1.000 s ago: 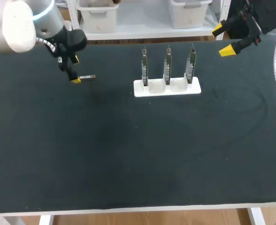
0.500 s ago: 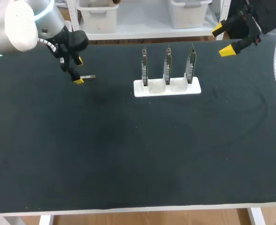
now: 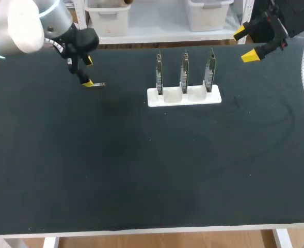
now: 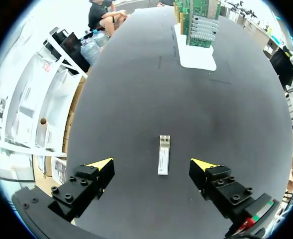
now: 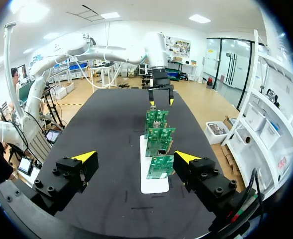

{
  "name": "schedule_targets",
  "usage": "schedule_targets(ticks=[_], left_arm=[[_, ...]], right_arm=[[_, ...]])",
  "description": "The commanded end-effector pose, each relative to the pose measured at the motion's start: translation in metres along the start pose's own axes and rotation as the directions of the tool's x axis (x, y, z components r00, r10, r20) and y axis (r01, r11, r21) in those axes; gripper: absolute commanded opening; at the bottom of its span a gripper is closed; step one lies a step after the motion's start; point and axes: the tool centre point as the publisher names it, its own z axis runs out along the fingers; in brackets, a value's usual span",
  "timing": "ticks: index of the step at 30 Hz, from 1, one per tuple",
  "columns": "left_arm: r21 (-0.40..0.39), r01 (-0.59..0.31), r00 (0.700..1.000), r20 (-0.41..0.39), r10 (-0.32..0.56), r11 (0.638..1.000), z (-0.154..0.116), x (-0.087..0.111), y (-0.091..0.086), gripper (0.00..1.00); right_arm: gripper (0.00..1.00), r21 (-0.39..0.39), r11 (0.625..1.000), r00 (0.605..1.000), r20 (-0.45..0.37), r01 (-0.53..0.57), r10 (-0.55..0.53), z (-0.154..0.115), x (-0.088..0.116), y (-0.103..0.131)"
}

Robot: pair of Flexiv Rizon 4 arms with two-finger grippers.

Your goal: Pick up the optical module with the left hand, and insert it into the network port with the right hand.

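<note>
One module point(image 3: 97, 84), one desk point(image 3: 141, 165), one white holder point(image 3: 184, 96). Three boards point(image 3: 185, 70) in that holder. Two claws: the left claw point(image 3: 88, 72) and the right claw point(image 3: 244, 44).

Wide black-topped table point(image 3: 141, 181).
</note>
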Motion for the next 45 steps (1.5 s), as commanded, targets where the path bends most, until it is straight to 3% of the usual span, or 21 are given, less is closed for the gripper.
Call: schedule_targets(ticks=[1, 14, 32, 35, 45], left_arm=[[0.034, -0.009, 1.000, -0.014, 0.010, 0.999, 0.009, -0.005, 0.011, 1.00], [0.095, 0.032, 0.998, -0.054, -0.027, 0.995, 0.021, 0.016, 0.004, 1.00], [0.118, 0.030, 0.995, -0.094, -0.019, 0.993, 0.028, 0.020, 0.008, 1.00], [0.151, 0.041, 0.997, -0.070, -0.031, 0.988, 0.027, 0.020, 0.009, 1.00], [0.151, 0.041, 0.997, -0.070, -0.031, 0.988, 0.027, 0.020, 0.009, 1.00]], right_arm=[[1.00, 0.000, 1.000, 1.000, 0.000, 0.001, -0.001, 0.000, 0.000, 0.000], [1.00, 0.000, 1.000, 1.000, 0.000, 0.001, -0.001, 0.000, 0.000, 0.000], [1.00, 0.000, 1.000, 1.000, 0.000, 0.001, -0.001, 0.000, 0.000, 0.000], [1.00, 0.000, 1.000, 1.000, 0.000, 0.001, -0.001, 0.000, 0.000, 0.000], [1.00, 0.000, 1.000, 1.000, 0.000, 0.001, -0.001, 0.000, 0.000, 0.000]])
